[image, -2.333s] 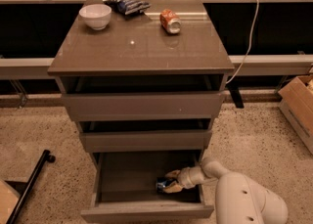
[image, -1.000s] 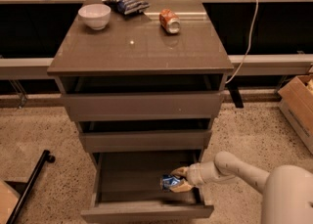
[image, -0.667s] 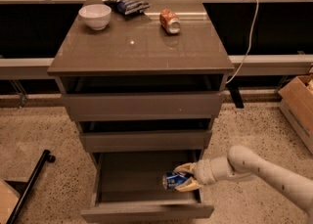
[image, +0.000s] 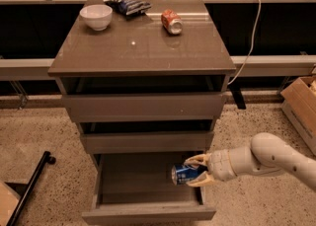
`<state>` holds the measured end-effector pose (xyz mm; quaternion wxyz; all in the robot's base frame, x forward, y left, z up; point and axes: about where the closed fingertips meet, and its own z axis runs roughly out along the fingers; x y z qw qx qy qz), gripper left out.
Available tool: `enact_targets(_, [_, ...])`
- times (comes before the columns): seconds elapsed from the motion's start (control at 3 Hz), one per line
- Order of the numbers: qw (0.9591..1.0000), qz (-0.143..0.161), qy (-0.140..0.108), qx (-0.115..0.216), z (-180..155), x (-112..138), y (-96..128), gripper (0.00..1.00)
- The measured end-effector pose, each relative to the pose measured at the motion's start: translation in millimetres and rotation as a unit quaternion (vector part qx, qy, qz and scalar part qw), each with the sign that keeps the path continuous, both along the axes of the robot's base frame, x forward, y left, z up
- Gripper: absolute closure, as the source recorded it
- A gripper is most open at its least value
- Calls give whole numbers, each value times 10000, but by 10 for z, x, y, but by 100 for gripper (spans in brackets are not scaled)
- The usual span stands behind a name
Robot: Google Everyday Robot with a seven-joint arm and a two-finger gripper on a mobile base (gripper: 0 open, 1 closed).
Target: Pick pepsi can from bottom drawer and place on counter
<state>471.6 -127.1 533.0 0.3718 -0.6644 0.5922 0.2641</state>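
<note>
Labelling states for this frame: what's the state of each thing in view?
Gripper: shut on pepsi can, at bottom drawer.
Pepsi can: held, on its side.
Bottom drawer: open.
Orange can: on its side on counter.
Bowl: upright on counter.
Bag: lying on counter.

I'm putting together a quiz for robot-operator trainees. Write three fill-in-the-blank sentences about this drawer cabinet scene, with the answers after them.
1. The two-finger gripper, at the open grey-brown bottom drawer, is shut on the small metal pepsi can, which is coloured ____.
2. On the glossy grey-brown counter, the orange-red can lies on its ____.
3. The round bowl on the counter is ____ in colour.

Missing words: blue; side; white.
</note>
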Motion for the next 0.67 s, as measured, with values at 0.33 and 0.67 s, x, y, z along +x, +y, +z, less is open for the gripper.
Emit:
enact_targets(0.33, [9977,-42,-499,-465,624,-80,42,100])
enact_targets(0.67, [9843,0,-1443,-1016,1400,-105,116,100])
